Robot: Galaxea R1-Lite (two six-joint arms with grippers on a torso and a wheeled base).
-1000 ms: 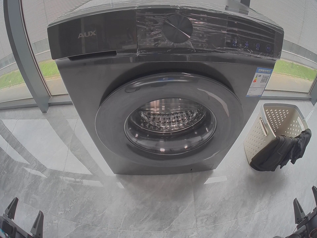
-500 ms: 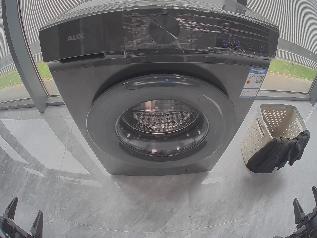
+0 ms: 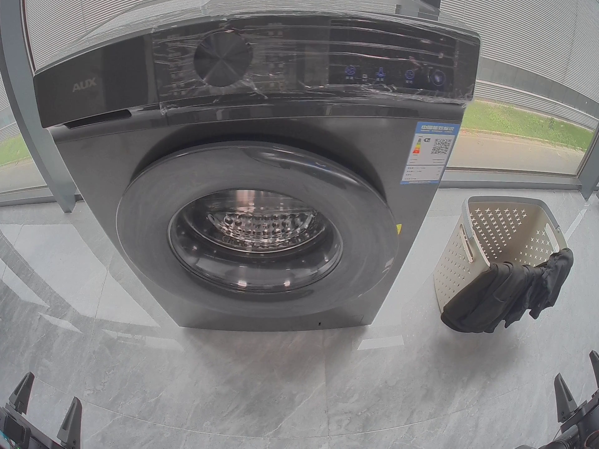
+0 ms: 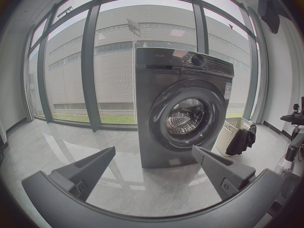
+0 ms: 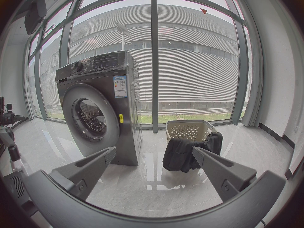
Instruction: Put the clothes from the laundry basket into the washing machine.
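A grey front-loading washing machine (image 3: 249, 176) stands ahead with its round door (image 3: 256, 238) shut. To its right a cream perforated laundry basket (image 3: 499, 232) sits on the floor, dark clothes (image 3: 505, 288) draped over its near rim. My left gripper (image 3: 43, 400) is low at the left, open and empty; in its wrist view the gripper (image 4: 153, 154) faces the washing machine (image 4: 183, 105). My right gripper (image 3: 577, 385) is low at the right, open and empty; seen from its wrist, the gripper (image 5: 153, 154) faces the clothes (image 5: 186, 152) and basket (image 5: 188, 129).
Glossy grey marble floor (image 3: 281, 381) stretches between me and the machine. Tall windows with dark frames (image 3: 37, 126) run behind the machine. A white wall with dark skirting (image 5: 275, 111) lies beyond the basket on the right.
The whole head view has shifted: the machine and basket now sit further left in the picture, so the camera has moved. Both grippers keep their places in the picture.
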